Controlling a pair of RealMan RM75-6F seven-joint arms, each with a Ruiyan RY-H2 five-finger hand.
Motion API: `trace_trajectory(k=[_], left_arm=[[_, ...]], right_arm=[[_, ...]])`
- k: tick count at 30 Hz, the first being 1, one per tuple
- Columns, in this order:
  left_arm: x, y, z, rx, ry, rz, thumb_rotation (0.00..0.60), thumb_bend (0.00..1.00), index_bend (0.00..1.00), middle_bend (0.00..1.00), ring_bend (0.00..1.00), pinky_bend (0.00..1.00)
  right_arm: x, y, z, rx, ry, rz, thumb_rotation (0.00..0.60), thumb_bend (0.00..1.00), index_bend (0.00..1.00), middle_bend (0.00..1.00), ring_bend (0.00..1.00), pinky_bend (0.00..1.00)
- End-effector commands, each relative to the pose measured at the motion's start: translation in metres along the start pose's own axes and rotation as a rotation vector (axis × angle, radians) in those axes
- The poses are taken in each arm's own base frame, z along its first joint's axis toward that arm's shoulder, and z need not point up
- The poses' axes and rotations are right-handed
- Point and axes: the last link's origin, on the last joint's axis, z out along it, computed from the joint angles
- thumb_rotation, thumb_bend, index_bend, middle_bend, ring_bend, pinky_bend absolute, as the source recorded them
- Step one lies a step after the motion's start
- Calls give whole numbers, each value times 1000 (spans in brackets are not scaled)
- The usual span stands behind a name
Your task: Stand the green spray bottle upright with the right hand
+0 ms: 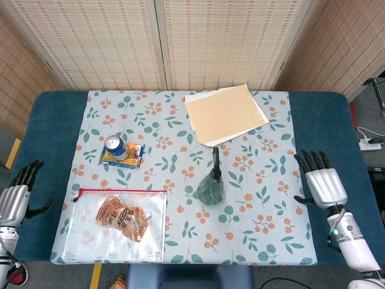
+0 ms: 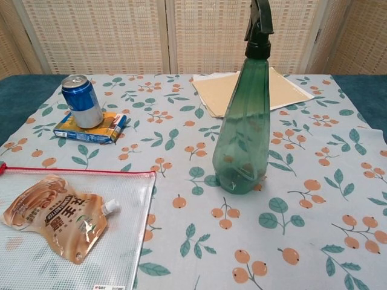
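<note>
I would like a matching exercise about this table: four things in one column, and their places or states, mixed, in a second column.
Things:
1. green spray bottle
2. blue can
3. brown pouch
4. right hand

Places or states:
A. on a clear zip bag
B. standing upright alone
C. open, over the right table edge
D. on a flat box

Pairs: 1-B, 2-D, 3-A, 4-C

left robot hand (image 1: 17,195) empty, right robot hand (image 1: 323,183) empty, fingers spread
</note>
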Motion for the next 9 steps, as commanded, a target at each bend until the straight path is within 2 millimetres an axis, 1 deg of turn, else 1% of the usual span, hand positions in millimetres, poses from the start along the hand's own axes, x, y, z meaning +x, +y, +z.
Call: trace_trajectory(k=[1,5,9], left_arm=[[1,0,-1,1,4,-4,600,259,0,0,0,151],[2,0,-1,-3,7,-7,600,260,0,0,0,150],[2,0,0,-7,4,-5,600,260,0,0,0,149]], right_arm=[[3,10,-3,4,78,47,600,0,0,0,0,0],[0,16,-14,-4,98,48,600,0,0,0,0,0],[2,20,-17,-7,125,74,600,0,0,0,0,0]])
